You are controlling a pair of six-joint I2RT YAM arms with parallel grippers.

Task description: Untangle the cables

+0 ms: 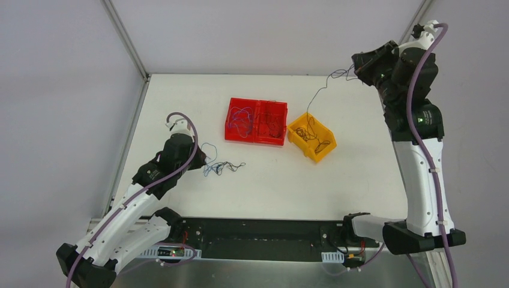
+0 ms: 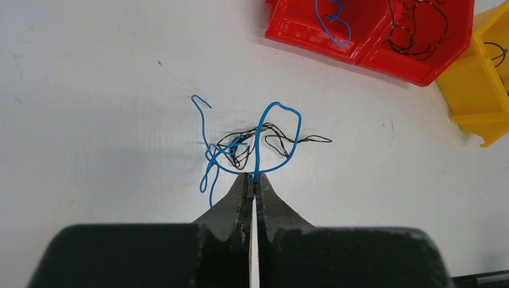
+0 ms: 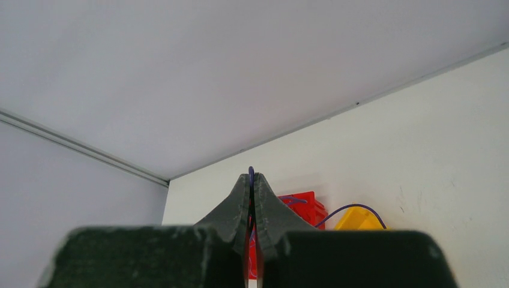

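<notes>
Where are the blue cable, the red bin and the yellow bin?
blue cable (image 2: 279, 104): left wrist view, top of its loop.
red bin (image 2: 306, 33): left wrist view, near outer wall.
yellow bin (image 2: 471, 90): left wrist view, side wall.

The flat white desk (image 1: 270, 180) looks matt and smooth, with faint scuffs near the red two-compartment plastic bin (image 2: 372, 57), whose walls are glossy. The yellow plastic bin (image 2: 474, 96) right of that red bin is smooth with a soft sheen. The thin blue cables (image 2: 257, 150), thin black cables (image 2: 318, 140) and thin purple cable (image 3: 251, 171) have smooth, plastic-looking sheaths. The left pincer (image 2: 252, 176) is dark, matt and grainy, its inner edges worn pale; the right pincer (image 3: 251, 176) looks the same.
</notes>
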